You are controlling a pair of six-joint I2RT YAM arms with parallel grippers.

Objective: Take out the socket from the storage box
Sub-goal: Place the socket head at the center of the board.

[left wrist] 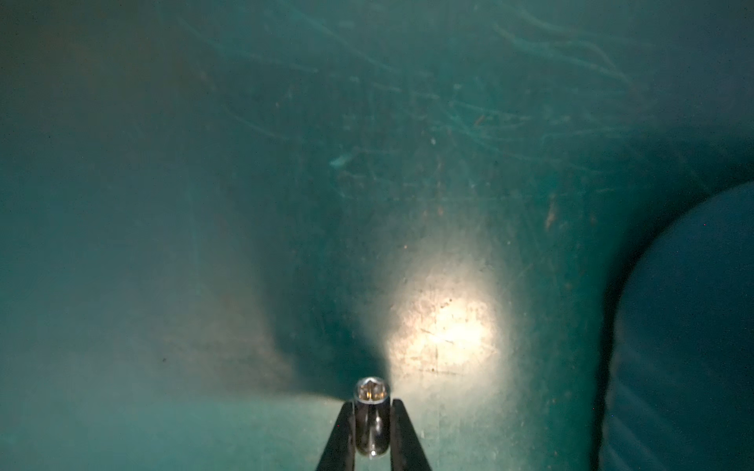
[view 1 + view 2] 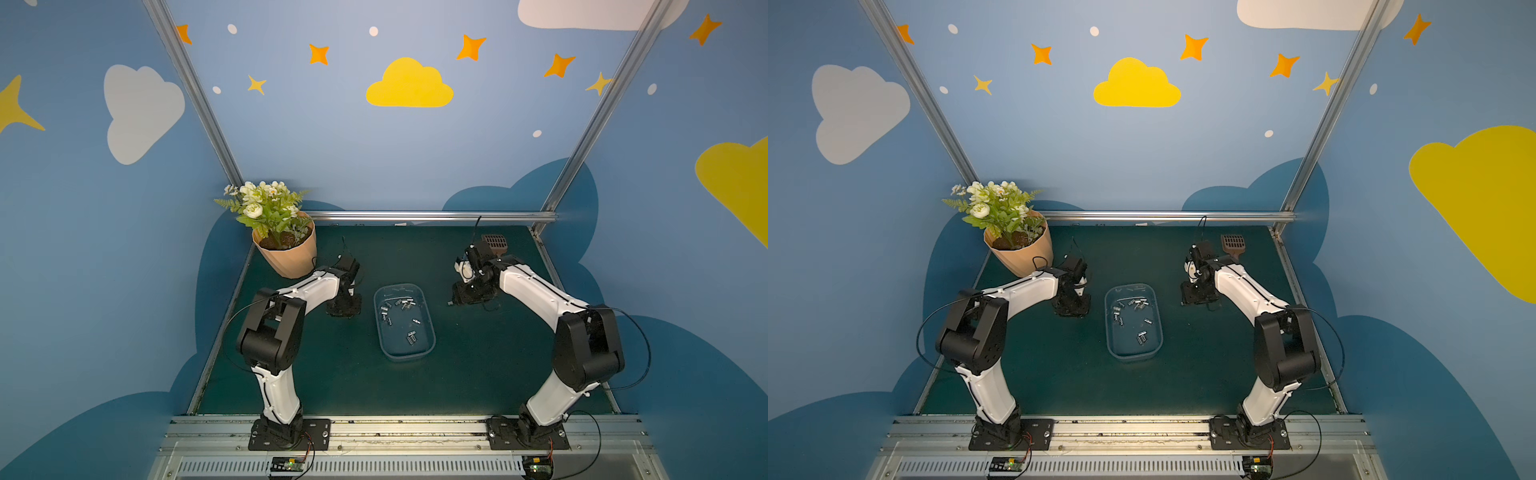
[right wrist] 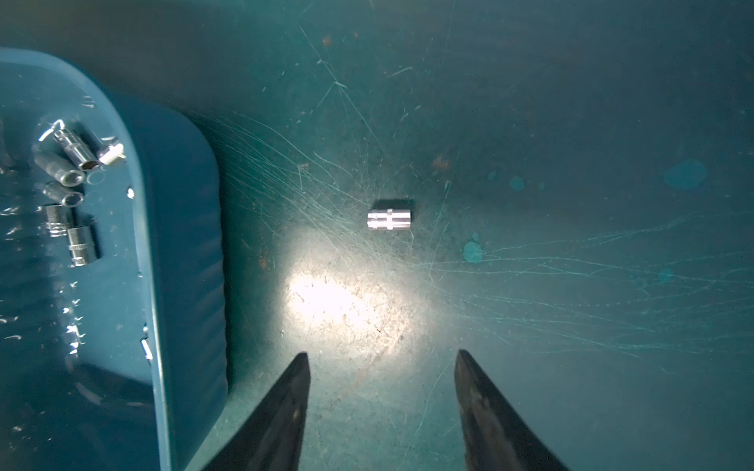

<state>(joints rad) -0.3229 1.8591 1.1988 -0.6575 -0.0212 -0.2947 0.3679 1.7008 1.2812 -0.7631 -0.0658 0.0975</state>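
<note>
The left gripper (image 1: 372,403) is clamped on a small chrome socket (image 1: 370,420), pinching its barrel between the two fingers with the hex mouth pointing out past the tips. It hangs low over the green mat (image 2: 478,374), just beside the storage box (image 1: 685,346), whose rounded corner edges into the left wrist view. I'd say this one is already clear of the box and is being carried low so that it can be set down without rolling off.

On the other side of the box, the right gripper (image 3: 382,353) hovers above the mat with its fingers spread apart and nothing between them. A second socket (image 3: 389,220) lies on its side on the mat ahead of those fingers, near the box wall (image 3: 183,244) but not touching it. To my eye it has been put down there.

The storage box (image 2: 397,347) sits between the two arms, open-topped and opaque blue. The other sockets (image 2: 405,304) lie loose on its floor: a cluster toward the far end, a few along the middle and a pair nearer the arms' bases. So most of the job remains.
</note>
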